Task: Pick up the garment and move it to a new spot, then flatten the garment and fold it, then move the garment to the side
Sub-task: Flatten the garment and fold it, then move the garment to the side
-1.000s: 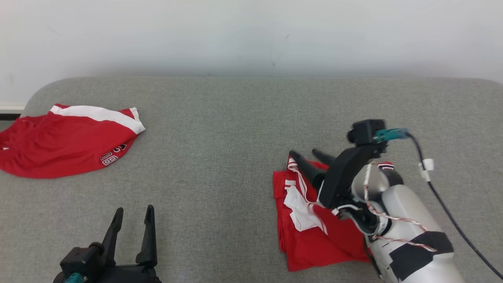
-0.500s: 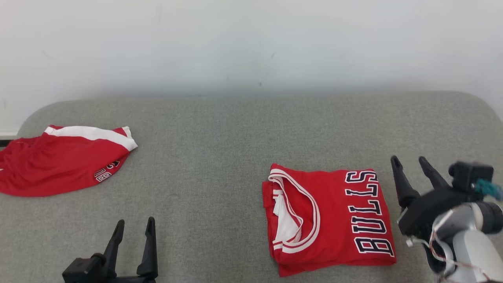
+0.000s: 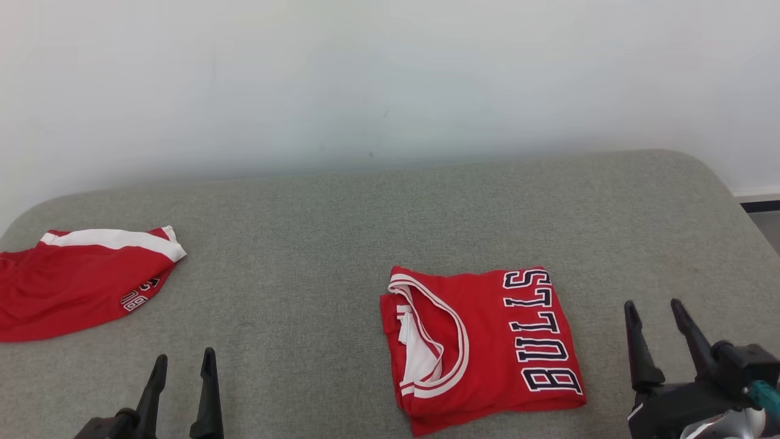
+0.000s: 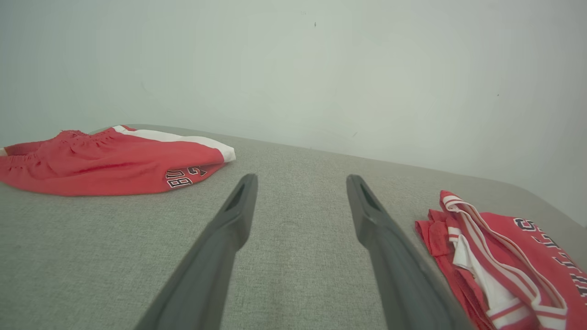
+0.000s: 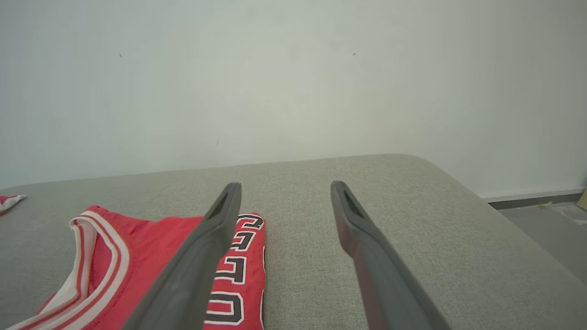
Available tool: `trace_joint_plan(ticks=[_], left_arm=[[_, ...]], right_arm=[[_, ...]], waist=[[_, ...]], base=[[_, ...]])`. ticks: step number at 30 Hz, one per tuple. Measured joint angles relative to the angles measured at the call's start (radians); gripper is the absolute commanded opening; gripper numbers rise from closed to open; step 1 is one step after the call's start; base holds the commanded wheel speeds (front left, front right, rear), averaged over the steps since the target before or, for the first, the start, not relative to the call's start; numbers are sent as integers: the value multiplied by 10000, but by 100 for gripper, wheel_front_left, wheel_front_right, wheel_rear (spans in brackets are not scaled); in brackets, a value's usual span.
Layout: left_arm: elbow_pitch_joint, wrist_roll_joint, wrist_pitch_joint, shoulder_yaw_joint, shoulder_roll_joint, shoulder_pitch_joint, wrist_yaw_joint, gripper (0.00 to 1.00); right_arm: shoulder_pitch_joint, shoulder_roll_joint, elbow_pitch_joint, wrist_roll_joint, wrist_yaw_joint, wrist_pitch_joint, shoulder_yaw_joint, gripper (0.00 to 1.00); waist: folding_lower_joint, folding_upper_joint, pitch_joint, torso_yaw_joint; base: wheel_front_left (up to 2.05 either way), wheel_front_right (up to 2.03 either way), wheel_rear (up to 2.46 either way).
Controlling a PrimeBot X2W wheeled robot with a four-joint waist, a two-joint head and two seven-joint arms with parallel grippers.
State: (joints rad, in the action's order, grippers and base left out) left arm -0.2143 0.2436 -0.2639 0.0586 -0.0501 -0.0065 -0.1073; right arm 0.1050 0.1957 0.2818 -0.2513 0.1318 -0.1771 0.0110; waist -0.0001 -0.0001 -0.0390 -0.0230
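The red BULLS jersey [image 3: 487, 341] lies folded, perhaps in quarters, flat on the grey cushion [image 3: 341, 244], neckline leftward.

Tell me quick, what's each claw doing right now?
Left claw: open, holding nothing.
Right claw: open, holding nothing, beside the folded jersey.

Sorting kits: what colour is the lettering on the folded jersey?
Dark navy or black with white outline, on the folded jersey; clearest in the head view.

Wide bare worktop [image 3: 304, 274] lies open through the middle and far side — the folded jersey [image 3: 487, 341] right and shorts [image 3: 73, 286] left obstruct.
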Motion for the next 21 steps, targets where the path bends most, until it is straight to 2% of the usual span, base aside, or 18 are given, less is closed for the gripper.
trace_joint_plan(ticks=[10, 21], left_arm=[[-82, -148, 0, 247, 0, 444, -86, 100], [-69, -144, 0, 460, 2, 699, -136, 100]], right_arm=[[-250, 151, 489, -416, 0, -63, -625, 100], [-227, 393, 464, -830, 0, 48, -1384, 100]], waist=[[-1, 0, -162, -149], [0, 1, -290, -76]], base=[[0, 0, 0], [0, 0, 0]])
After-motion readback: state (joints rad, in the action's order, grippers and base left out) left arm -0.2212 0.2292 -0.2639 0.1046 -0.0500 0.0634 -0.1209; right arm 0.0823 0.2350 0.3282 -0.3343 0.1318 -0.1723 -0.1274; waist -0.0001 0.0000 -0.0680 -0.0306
